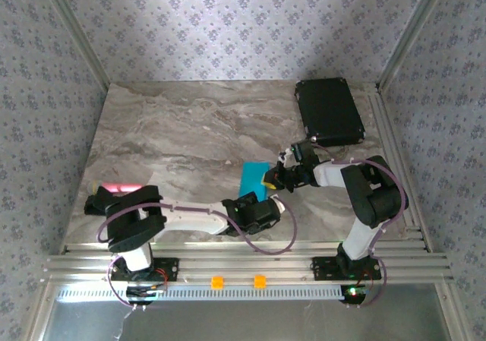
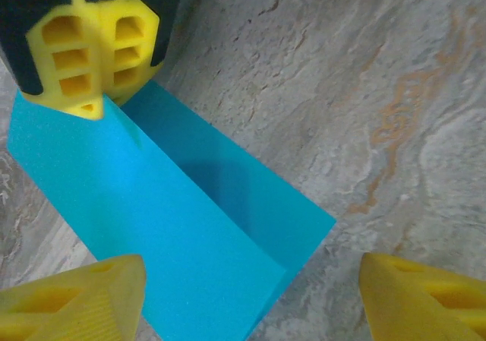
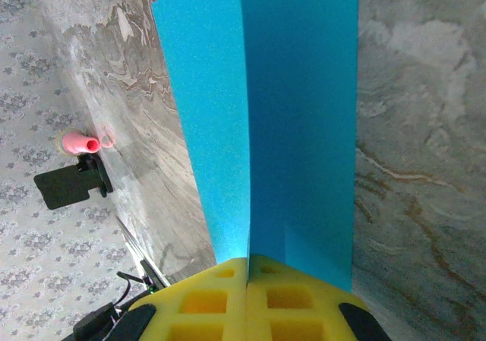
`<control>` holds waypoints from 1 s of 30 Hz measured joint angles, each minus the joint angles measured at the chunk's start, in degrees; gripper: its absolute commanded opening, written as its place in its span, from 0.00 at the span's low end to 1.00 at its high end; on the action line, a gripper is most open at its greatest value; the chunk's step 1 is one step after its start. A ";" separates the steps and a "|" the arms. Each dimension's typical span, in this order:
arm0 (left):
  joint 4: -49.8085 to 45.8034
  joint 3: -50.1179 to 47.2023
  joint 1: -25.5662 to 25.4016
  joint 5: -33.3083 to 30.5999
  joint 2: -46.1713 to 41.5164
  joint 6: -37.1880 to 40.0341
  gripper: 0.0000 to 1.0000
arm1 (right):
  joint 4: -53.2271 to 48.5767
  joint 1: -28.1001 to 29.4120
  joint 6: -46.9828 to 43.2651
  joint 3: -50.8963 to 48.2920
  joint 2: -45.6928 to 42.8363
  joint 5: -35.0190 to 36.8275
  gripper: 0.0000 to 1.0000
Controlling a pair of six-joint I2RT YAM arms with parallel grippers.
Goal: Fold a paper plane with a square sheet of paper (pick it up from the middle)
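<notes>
While the left gripper (image 2: 250,303) is hovering with jaws spread wide, the sheet (image 2: 175,227) is lying on the table (image 2: 342,90) beneath it, folded to a strip: thin, light, limp, easily creased, so probably best nipped at an edge mid-length. Farther on, the right gripper (image 2: 89,102), jaws pressed together, is gripping its end.

Sheet of paper (image 1: 253,180) on table (image 1: 175,143), case (image 1: 329,112) behind it, rightward
</notes>
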 measured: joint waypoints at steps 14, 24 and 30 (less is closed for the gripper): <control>0.00 0.83 -0.20 -8.39 2.86 0.66 0.61 | 0.00 0.00 0.00 0.00 0.00 0.00 0.06; 0.07 0.83 -0.20 -9.79 3.85 0.96 0.46 | 0.00 0.00 0.02 0.00 -0.02 0.00 0.07; 0.28 0.83 -0.20 -10.01 3.85 0.96 0.37 | 0.00 0.00 0.00 0.00 -0.46 0.00 0.08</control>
